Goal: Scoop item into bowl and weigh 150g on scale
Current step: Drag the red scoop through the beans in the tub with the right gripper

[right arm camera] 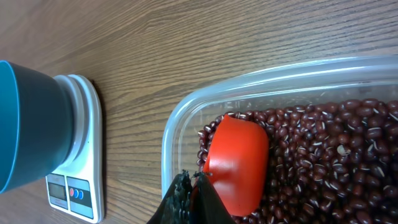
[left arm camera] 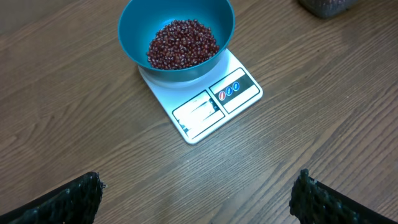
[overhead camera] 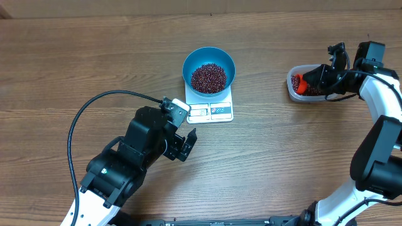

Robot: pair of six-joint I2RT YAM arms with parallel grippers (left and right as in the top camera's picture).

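Your left pincer (overhead camera: 185, 145) released at 7 o'clock of flat white scale (overhead camera: 211, 112), dark maroon beans (overhead camera: 208, 77) in round blue bowl (overhead camera: 188, 63) atop it, right pincer (right arm camera: 190, 186) clenched on orange-red plastic scoop (right arm camera: 236, 158) in clear tub (right arm camera: 179, 121).

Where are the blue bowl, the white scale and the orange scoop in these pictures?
blue bowl (overhead camera: 209, 55), overhead view, on its upper inner wall.
white scale (left arm camera: 198, 113), left wrist view, on its display window.
orange scoop (right arm camera: 239, 158), right wrist view, on its rounded back.
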